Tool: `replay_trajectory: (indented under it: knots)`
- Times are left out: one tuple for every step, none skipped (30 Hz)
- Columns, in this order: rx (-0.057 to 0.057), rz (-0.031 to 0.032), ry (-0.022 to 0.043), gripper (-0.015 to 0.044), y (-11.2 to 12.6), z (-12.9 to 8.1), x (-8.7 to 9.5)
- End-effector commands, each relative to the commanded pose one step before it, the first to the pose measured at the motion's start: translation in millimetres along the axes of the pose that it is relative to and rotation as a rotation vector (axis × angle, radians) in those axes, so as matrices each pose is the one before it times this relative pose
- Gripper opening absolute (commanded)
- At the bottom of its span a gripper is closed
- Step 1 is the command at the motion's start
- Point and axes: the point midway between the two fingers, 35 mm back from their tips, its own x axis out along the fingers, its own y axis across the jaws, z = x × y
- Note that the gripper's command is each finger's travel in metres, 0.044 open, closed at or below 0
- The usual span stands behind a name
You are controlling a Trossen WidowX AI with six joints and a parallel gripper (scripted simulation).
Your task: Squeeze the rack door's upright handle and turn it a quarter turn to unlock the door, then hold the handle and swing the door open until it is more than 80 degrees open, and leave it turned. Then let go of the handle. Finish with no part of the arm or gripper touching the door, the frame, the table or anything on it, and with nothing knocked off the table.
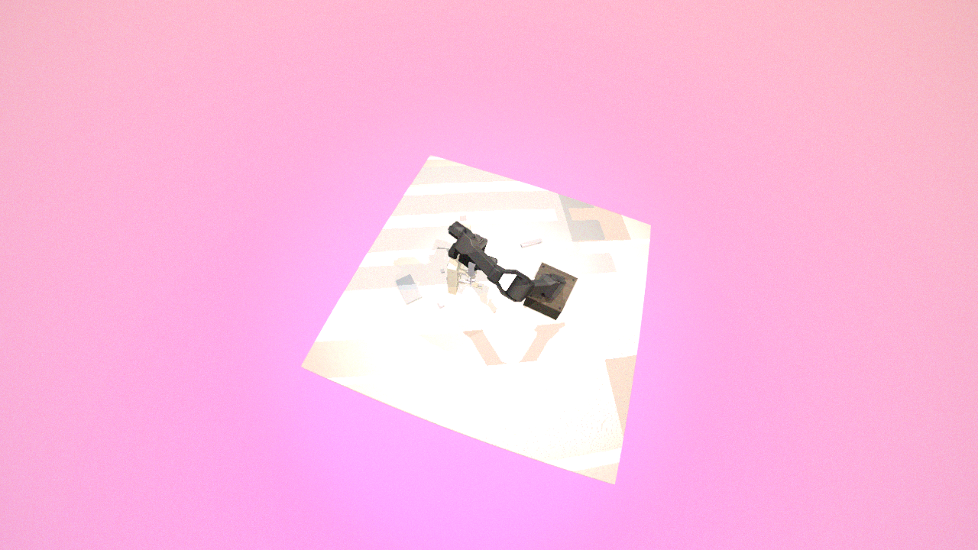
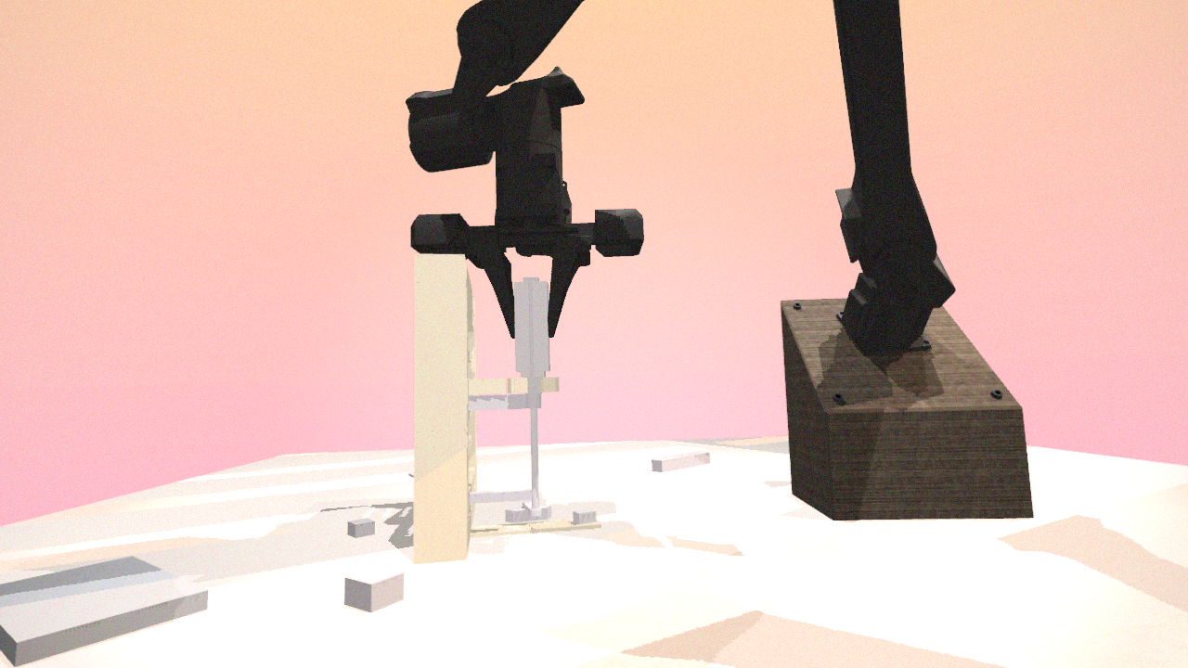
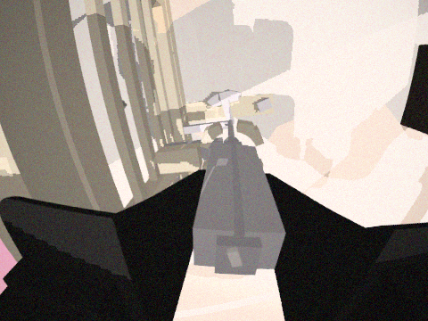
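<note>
The rack door's grey upright handle (image 1: pixel 471 269) (image 2: pixel 531 357) (image 3: pixel 238 209) stands on a thin vertical rod (image 2: pixel 534 456). My gripper (image 2: pixel 531 334) (image 3: pixel 234 180) points down from above and is shut on the handle, one black finger against each side of its upper part. The pale rack (image 1: pixel 451 280) (image 2: pixel 440 398) (image 3: pixel 58 111) stands just left of the handle in the exterior view, with short beige and grey arms reaching to the rod. Its upright ribs fill the left of the wrist view. I cannot tell door from frame, or how far the door is open.
One gripper side housing hangs close at the rack's top. A grey slab (image 1: pixel 408 289) (image 2: pixel 99 610), a block (image 1: pixel 441 305) (image 2: pixel 373 591), a smaller block (image 2: pixel 361 527) and a bar (image 1: pixel 530 242) (image 2: pixel 680 461) lie around. The arm's wooden base (image 1: pixel 543 308) (image 2: pixel 926 465) stands right.
</note>
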Motion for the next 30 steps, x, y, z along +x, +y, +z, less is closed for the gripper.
replay_trajectory:
  knots:
    - [0.0025, 0.00046, 0.00217, 0.0107, 0.10, -0.42, -0.26]
    - [0.0000, 0.00000, 0.00000, 0.0101, 0.00, 0.00, 0.00]
    - [0.0000, 0.00000, 0.00000, 0.0094, 0.00, 0.00, 0.00]
    - [0.0000, 0.00000, 0.00000, 0.0087, 0.00, 0.00, 0.00]
    - [0.0000, 0.00000, 0.00000, 0.0081, 0.00, 0.00, 0.00]
    - [0.0000, 0.00000, 0.00000, 0.0074, 0.00, 0.00, 0.00]
    - [0.0000, 0.00000, 0.00000, 0.0067, 0.00, 0.00, 0.00]
    - [0.0000, 0.00000, 0.00000, 0.0061, 0.00, 0.00, 0.00]
    - [0.0000, 0.00000, 0.00000, 0.0054, 0.00, 0.00, 0.00]
    - [0.0000, 0.00000, 0.00000, 0.0047, 0.00, 0.00, 0.00]
    - [0.0000, 0.00000, 0.00000, 0.0041, 0.00, 0.00, 0.00]
    - [0.0000, 0.00000, 0.00000, 0.0034, 0.00, 0.00, 0.00]
    - [0.0000, 0.00000, 0.00000, 0.0027, 0.00, 0.00, 0.00]
    - [0.0000, 0.00000, 0.00000, 0.0021, 0.00, 0.00, 0.00]
    - [0.0000, 0.00000, 0.00000, 0.0021, 0.00, 0.00, 0.00]
    - [0.0000, 0.00000, 0.00000, 0.0021, 0.00, 0.00, 0.00]
    - [-0.0032, -0.00001, -0.00001, 0.0021, -0.12, 0.08, 0.00]
    - [-0.0096, -0.00002, -0.00003, 0.0021, -0.35, 0.25, -0.01]
    - [-0.0161, -0.00003, -0.00004, 0.0021, -0.59, 0.41, -0.01]
    - [-0.0185, -0.00003, -0.00005, 0.0021, -0.69, 0.46, -0.01]
    - [-0.0196, -0.00003, -0.00005, 0.0021, -0.74, 0.48, -0.01]
    - [-0.0196, -0.00004, -0.00004, 0.0021, -0.75, 0.46, -0.01]
    - [-0.0196, -0.00004, -0.00004, 0.0021, -0.77, 0.44, 0.00]
    - [-0.0196, -0.00004, -0.00004, 0.0021, -0.78, 0.42, 0.00]
    - [-0.0196, -0.00004, -0.00003, 0.0021, -0.79, 0.40, 0.00]
    - [-0.0198, -0.00004, -0.00003, 0.0021, -0.82, 0.40, 0.00]
    - [-0.0198, -0.00004, -0.00003, 0.0021, -0.83, 0.38, 0.00]
    - [-0.0198, -0.00004, -0.00002, 0.0021, -0.84, 0.36, 0.00]
    - [-0.0193, -0.00004, -0.00003, 0.0021, -0.91, 0.38, 0.00]
    - [-0.0193, -0.00004, -0.00002, 0.0021, -0.91, 0.36, 0.00]
